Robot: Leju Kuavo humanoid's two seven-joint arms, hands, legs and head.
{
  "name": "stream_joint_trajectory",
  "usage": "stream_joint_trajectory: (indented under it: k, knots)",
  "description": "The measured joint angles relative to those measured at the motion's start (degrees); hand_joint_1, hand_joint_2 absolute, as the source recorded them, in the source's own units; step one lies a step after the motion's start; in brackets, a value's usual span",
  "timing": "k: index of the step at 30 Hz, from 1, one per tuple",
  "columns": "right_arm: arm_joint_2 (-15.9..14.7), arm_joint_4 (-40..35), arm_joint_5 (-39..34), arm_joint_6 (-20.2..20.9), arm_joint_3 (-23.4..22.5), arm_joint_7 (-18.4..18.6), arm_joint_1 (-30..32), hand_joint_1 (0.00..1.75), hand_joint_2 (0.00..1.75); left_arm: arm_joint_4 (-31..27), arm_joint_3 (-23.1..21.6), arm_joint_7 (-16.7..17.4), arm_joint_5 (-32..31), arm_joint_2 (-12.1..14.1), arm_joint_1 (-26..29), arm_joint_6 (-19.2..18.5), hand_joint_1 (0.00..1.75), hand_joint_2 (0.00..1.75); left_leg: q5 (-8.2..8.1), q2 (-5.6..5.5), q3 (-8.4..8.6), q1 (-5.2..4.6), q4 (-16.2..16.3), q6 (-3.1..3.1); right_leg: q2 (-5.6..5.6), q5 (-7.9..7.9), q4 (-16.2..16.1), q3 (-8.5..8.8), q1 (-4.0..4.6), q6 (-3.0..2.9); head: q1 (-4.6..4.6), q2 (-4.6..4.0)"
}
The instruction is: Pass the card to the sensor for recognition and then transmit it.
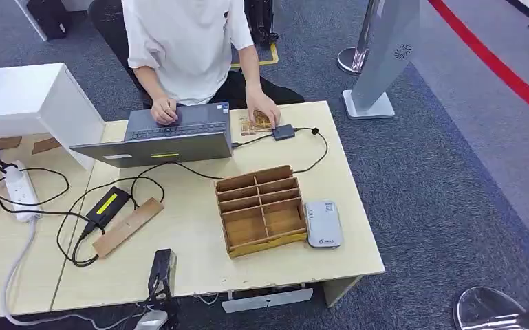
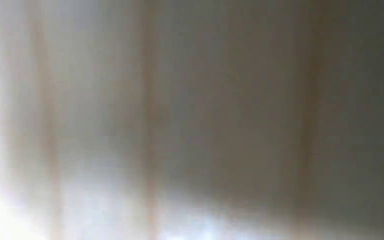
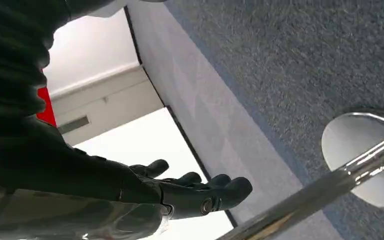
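Note:
A small pile of tan cards (image 1: 253, 126) lies at the table's far edge under a person's hand (image 1: 264, 110). Right beside it sits a small dark box (image 1: 283, 132), wired to the laptop (image 1: 162, 137). A white flat reader-like device (image 1: 323, 223) lies to the right of the wooden compartment box (image 1: 261, 210). In the right wrist view my right hand (image 3: 190, 192) hangs over the carpet, its dark fingers stretched out and holding nothing. The left wrist view is a grey blur with nothing I can make out.
A person sits behind the pale wooden table (image 1: 192, 265), one hand resting on the laptop. On the left are a power strip (image 1: 20, 189), a black adapter (image 1: 108, 205), cables and a wooden strip (image 1: 128, 226). My black left hand is at the front edge. A chrome stanchion base (image 1: 487, 307) stands right of me.

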Motion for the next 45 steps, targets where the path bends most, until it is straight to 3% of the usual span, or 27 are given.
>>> stream_joint_trajectory:
  k: [7, 8, 11, 12, 14, 21, 32, 37, 39, 43, 45]
  knots:
    - [2.60, 0.24, -0.88, 0.06, -1.25, 0.92, 1.34, 0.00, 1.75, -0.07, 1.97, -4.64, 0.17, -0.24, 1.04, 3.63, 0.00, 1.75, -0.23, 0.15, -0.07, 0.05, -0.05, -0.13, 0.10, -0.08, 0.02, 0.05, 0.02, -0.06, 0.02, -0.02]
    - [3.36, 0.26, -3.44, -0.84, -2.44, 1.22, 1.83, 0.00, 1.75, -0.09, 1.97, -8.53, -1.52, 0.02, 4.15, 1.85, 0.00, 1.75, -0.58, 0.29, 0.17, 0.04, -0.07, 0.02, 0.22, -0.26, 0.01, 0.15, 0.00, -0.10, 0.02, -0.02]
    - [5.79, 0.68, -8.99, -4.88, -6.96, 0.63, 4.36, 0.00, 1.75, 1.47, 2.14, -29.73, -2.49, 1.42, 14.32, -5.67, 0.00, 1.75, -1.24, 0.56, 1.50, 0.04, -0.05, -0.34, 0.58, -1.06, 0.02, 1.35, 0.01, -0.13, -0.04, -0.02]
    - [6.70, 0.85, -9.69, -5.53, -8.23, 0.57, 5.23, 0.00, 1.75, 2.97, 2.25, -34.12, -2.69, 1.75, 17.13, -7.10, 0.00, 1.75, -1.34, 0.56, 1.70, 0.05, -0.02, -0.32, 0.61, -1.17, 0.03, 1.44, 0.03, -0.14, -0.02, 0.00]
    - [7.96, 1.14, -10.65, -6.67, -10.14, 0.37, 6.54, 0.00, 1.75, 4.20, 2.25, -36.76, -3.48, 2.12, 21.07, -8.02, 0.00, 1.75, -1.43, 0.40, 1.57, 0.04, -0.02, -0.26, 0.45, -1.40, 0.02, 1.38, 0.03, -0.06, -0.02, -0.02]
    - [10.60, 1.44, -11.26, -8.35, -14.12, -0.26, 7.17, 0.00, 1.75, 8.11, 2.25, -36.83, -3.93, 2.60, 21.80, -10.14, 0.00, 1.75, -1.73, 0.21, 1.69, 0.05, -0.05, -0.31, 0.23, -1.65, 0.02, 1.68, 0.04, -0.09, 0.00, -0.02]
    - [12.09, 1.42, -10.47, -9.05, -15.71, -1.29, 7.72, 0.00, 1.75, 8.31, 2.23, -36.85, -4.26, 3.10, 22.98, -13.55, 0.00, 1.75, -1.75, 0.22, 1.71, 0.05, -0.03, -0.28, 0.23, -1.65, 0.01, 1.70, 0.03, -0.08, -0.02, 0.00]
    - [13.22, 1.31, -9.48, -8.81, -16.11, -2.54, 8.03, 0.00, 1.75, 12.02, 2.23, -36.02, 0.31, 3.85, 22.33, -14.54, 0.00, 1.75, -1.75, 0.24, 1.75, 0.06, -0.03, -0.29, 0.25, -1.66, 0.01, 1.70, 0.05, -0.09, -0.02, 0.00]
    - [13.90, 1.07, -8.57, -8.46, -16.17, -3.13, 8.28, 0.00, 1.75, 12.85, 2.34, -31.83, 3.83, 4.72, 22.28, -15.15, 0.00, 1.75, -1.75, 0.23, 1.76, 0.07, -0.04, -0.30, 0.25, -1.67, 0.02, 1.70, 0.06, -0.11, 0.00, -0.02]
    - [14.86, 0.85, -6.38, -7.17, -16.44, -4.11, 8.40, 0.00, 1.75, 12.81, 2.45, -19.20, 8.51, 6.45, 22.48, -15.19, 0.00, 1.75, -1.73, 0.24, 1.78, 0.08, -0.04, -0.33, 0.25, -1.69, 0.03, 1.72, 0.07, -0.14, 0.00, -0.02]
    - [15.06, 0.85, -5.95, -6.86, -16.46, -4.35, 8.38, 0.00, 1.75, 12.52, 2.49, -15.75, 9.38, 7.08, 22.69, -15.04, 0.00, 1.75, -1.73, 0.24, 1.78, 0.08, -0.04, -0.33, 0.25, -1.69, 0.03, 1.73, 0.07, -0.14, -0.02, -0.02]
